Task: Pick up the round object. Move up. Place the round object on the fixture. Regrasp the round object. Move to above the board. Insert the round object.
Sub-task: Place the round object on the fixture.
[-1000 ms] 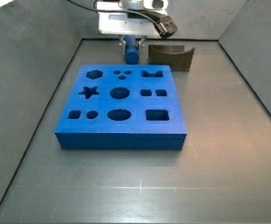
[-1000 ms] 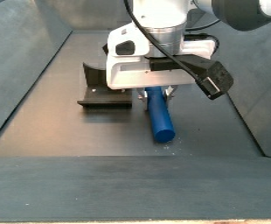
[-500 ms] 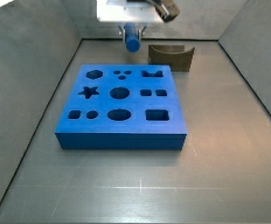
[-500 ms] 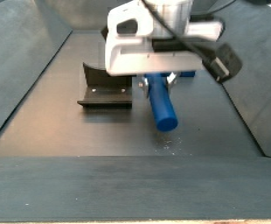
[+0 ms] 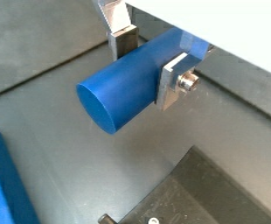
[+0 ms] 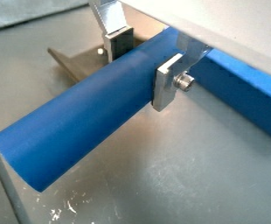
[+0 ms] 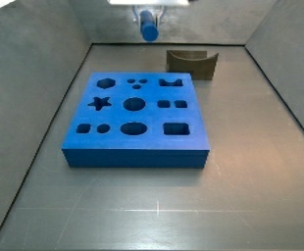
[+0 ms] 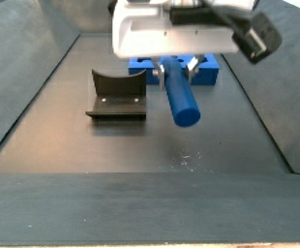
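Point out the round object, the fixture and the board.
round object [image 8: 181, 100], a side view, mid-shaft, held in the end effector [image 6: 141, 59].
fixture [image 7: 193, 63], a side view, front wall.
board [image 7: 116, 120], a side view, top face between holes.

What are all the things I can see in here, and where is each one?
round object: one, blue, held lying level in the air above the floor, beyond the board's far edge.
board: one, blue, many shaped holes, flat on the floor.
fixture: one, dark brown, on the floor past the board's far corner, nothing in it.
end effector: one, silver fingers clamped across the round object, raised above the floor.
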Tool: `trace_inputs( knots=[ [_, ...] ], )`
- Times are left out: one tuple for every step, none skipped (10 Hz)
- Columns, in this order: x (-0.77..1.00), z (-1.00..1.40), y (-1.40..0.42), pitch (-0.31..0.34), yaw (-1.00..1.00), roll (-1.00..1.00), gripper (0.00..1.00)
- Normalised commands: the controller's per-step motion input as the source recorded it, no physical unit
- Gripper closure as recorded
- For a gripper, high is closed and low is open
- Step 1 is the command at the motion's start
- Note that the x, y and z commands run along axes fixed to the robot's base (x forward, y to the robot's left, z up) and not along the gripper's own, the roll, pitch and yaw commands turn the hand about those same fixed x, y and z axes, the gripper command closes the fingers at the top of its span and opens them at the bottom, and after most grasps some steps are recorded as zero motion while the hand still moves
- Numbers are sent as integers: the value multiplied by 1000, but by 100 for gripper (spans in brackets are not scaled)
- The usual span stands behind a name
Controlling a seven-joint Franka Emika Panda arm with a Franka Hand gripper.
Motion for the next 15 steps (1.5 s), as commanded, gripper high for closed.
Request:
trace_inputs(
  knots=[
    [-18,1000,6,36,-4,57,100],
    [-24,1000,5,51,-3,74,100],
    [-23,938,2,58,6,83,100],
    [-20,838,1,63,11,88,100],
    [-13,636,0,76,21,98,100],
    [-5,434,1,90,29,102,100],
    [2,285,2,98,29,97,100],
    [5,182,3,101,28,89,100],
    [1000,-15,-444,-222,-559,-137,100],
    [1000,-27,-424,-208,-514,-140,100],
    [1000,-37,-339,-175,-377,-143,100],
    [1000,-39,-298,-147,-294,-148,100],
    [1000,-33,-252,-90,-170,-136,100],
    [1000,-40,-209,-64,-114,-131,100],
    [1000,-46,-145,-40,-60,-130,100]
  ],
)
